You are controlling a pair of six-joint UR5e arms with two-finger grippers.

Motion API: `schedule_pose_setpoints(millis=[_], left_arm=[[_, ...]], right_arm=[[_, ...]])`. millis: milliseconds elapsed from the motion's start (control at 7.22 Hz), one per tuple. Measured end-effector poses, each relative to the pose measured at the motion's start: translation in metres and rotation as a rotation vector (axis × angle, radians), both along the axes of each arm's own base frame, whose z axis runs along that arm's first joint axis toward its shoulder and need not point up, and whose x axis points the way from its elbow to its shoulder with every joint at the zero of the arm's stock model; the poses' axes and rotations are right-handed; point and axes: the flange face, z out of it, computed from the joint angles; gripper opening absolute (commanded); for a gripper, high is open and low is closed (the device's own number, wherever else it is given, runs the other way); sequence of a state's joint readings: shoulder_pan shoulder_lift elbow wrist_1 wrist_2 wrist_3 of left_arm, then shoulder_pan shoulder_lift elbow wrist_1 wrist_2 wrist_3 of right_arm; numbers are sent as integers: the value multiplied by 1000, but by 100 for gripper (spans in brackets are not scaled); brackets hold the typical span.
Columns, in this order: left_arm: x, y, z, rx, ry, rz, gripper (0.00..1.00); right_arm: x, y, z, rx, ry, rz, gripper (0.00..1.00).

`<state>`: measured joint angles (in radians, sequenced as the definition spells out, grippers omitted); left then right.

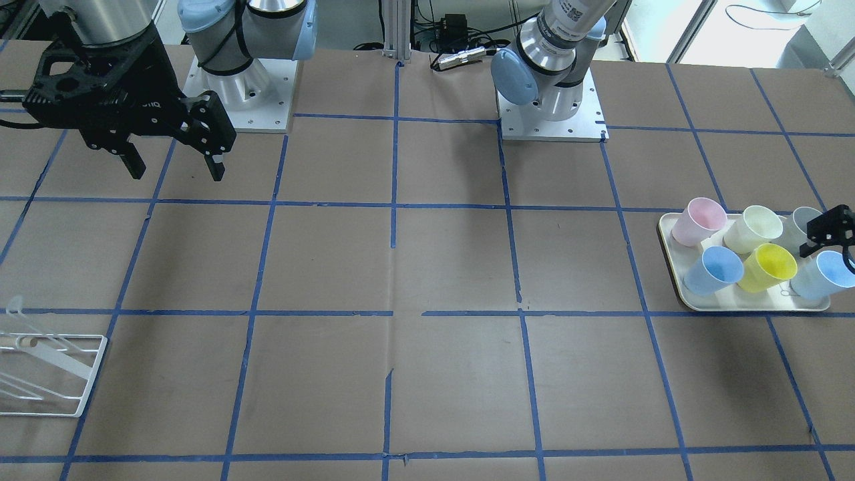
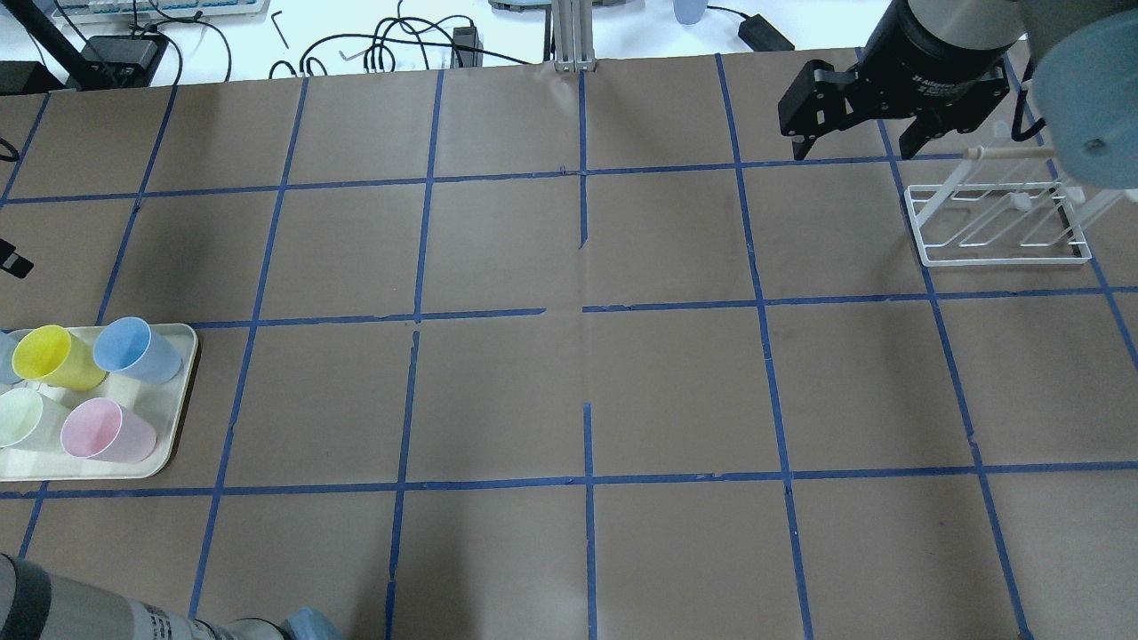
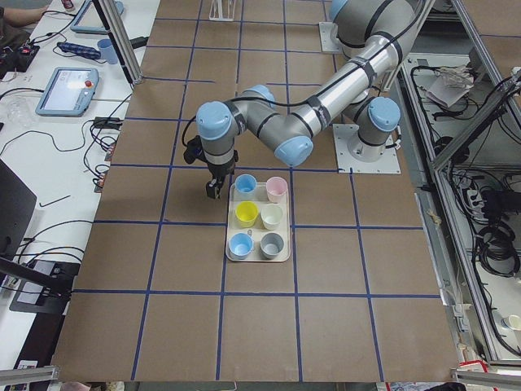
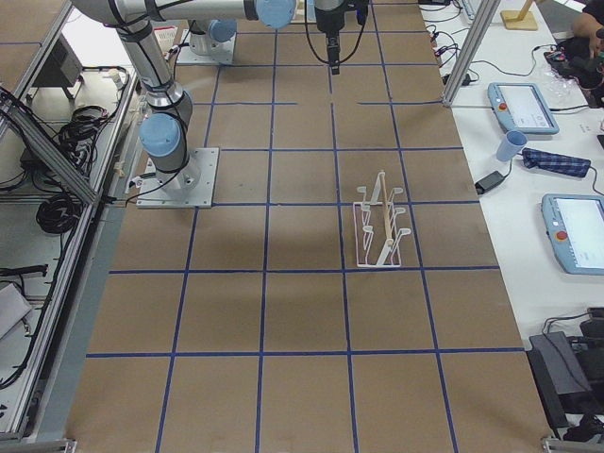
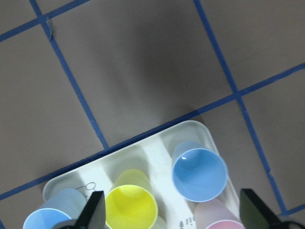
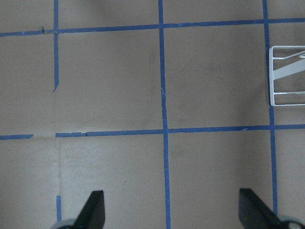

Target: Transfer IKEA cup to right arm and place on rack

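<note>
The IKEA cup (image 1: 825,275), very pale icy blue, stands in the cream tray (image 1: 748,307) at the corner beside the yellow cup (image 1: 775,267). It also shows in the left wrist view (image 5: 57,205) and the exterior left view (image 3: 240,244). My left gripper (image 5: 174,214) is open and empty, hovering above the tray; it shows partly at the frame edge in the front view (image 1: 828,230). My right gripper (image 1: 175,167) is open and empty, held high near the white wire rack (image 2: 996,222), and shows in the overhead view (image 2: 853,147).
The tray also holds a sky-blue cup (image 1: 715,270), a pink cup (image 1: 698,220), a cream cup (image 1: 753,228) and a grey cup (image 1: 798,224). The rack (image 1: 47,374) stands at the table's opposite end. Brown paper with blue tape lines covers the table.
</note>
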<state>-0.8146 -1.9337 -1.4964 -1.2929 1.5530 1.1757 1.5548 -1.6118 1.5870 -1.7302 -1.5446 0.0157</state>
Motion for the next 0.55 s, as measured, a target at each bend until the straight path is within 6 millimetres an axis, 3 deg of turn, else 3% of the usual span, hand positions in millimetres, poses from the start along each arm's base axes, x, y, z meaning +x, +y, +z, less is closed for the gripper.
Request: schedule_pose_setpoints(millis=[554], left_arm=[[102, 16, -70, -17, -22, -5, 100]], right_arm=[[-2, 0, 0, 1, 0, -3, 100]])
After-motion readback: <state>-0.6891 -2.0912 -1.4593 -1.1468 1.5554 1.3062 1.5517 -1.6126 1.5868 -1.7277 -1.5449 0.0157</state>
